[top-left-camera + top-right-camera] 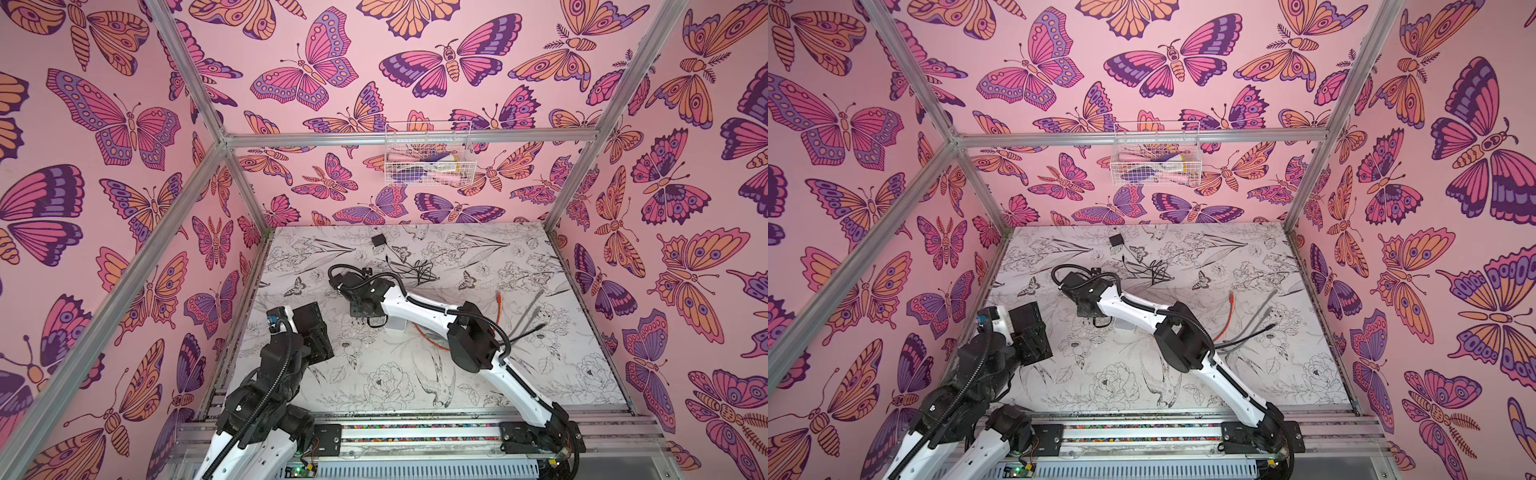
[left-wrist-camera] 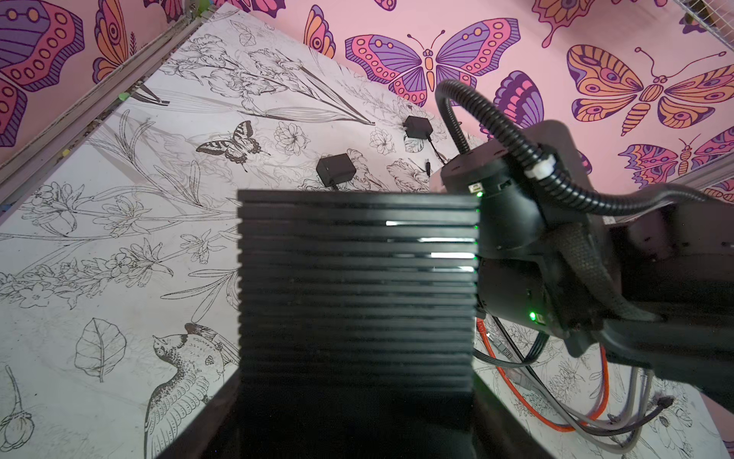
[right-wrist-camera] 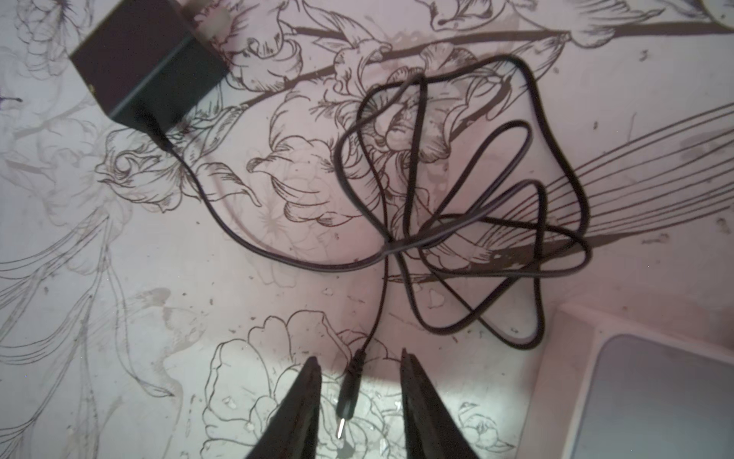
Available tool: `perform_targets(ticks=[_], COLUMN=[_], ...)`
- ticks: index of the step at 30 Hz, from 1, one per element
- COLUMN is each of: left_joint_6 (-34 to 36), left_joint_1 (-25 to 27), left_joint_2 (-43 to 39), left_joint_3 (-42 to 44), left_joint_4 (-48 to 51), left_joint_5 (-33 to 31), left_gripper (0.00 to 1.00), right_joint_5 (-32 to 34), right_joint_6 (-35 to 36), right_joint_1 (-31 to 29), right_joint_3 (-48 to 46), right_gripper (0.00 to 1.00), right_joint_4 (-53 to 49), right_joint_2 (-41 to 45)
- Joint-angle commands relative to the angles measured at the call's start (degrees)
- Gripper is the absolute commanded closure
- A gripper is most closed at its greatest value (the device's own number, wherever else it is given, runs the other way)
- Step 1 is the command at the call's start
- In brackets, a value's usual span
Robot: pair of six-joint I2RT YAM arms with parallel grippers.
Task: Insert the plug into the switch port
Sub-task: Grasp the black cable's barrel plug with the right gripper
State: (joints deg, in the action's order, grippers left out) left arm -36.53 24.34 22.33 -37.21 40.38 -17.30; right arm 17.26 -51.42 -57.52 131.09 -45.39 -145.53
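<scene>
**Item 1: plug** (image 3: pixel 348 391). A black barrel plug with a bare metal tip is lying flat on the bench (image 1: pixel 540 374), left of centre, beneath the right arm's wrist. The right gripper (image 3: pixel 357 355) is straddling it. The gripper is released, with one finger (image 3: pixel 306 397) standing on each side of the plug and a strip of bench showing between each finger and the plug, so neither is touching it.

**Item 2: cable** (image 3: pixel 409 243). A thin black lead is running from the plug into a loose tangle of loops just beyond the fingertips. From there it is running on to a black adapter (image 3: pixel 147 59), which is lying on its side on the bench.

**Item 3: black ribbed box** (image 2: pixel 357 278). The left gripper (image 1: pixel 309 336) is grasping this box and holding it clear of the bench at the left side. Its finned face is filling the middle of the left wrist view. I cannot tell from where I am standing whether this box is the switch.

**Item 4: white box** (image 3: pixel 568 377). A pale housing with a grey panel is sitting on the bench just beside the cable tangle, partly under the right forearm.

**Item 5: orange cable** (image 1: pixel 497 309) and grey cables (image 1: pixel 528 311). These are trailing across the right half of the bench, well apart from the plug.

**Item 6: wire basket** (image 1: pixel 428 153). A white basket is hanging on the back wall rail with pale items inside it.
</scene>
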Motion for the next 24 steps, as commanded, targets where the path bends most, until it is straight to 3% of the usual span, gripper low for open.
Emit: perform_targets(ticks=[1,15,24], left_joint_6=[-0.3,-0.5,-0.8], left_joint_1=[-0.3,-0.3,-0.3], left_joint_2=[-1.0,-1.1,-0.8], left_joint_3=[0.6,1.1,1.2], left_joint_4=[-0.9,-0.8,-0.7], left_joint_5=[0.7,0.6,1.8], left_gripper=[1.00,1.00,1.00], right_joint_5=[1.5,-0.7,-0.4], right_joint_6=[-2.2,-2.9,-0.2], right_joint_1=[-0.2,-0.3,-1.0], right_joint_3=[1.8,1.7,-5.6], right_gripper=[0.65,0.72,0.76], right_joint_4=[-1.7,-1.7,-2.6], right_joint_2=[-2.1,-4.4,-1.4])
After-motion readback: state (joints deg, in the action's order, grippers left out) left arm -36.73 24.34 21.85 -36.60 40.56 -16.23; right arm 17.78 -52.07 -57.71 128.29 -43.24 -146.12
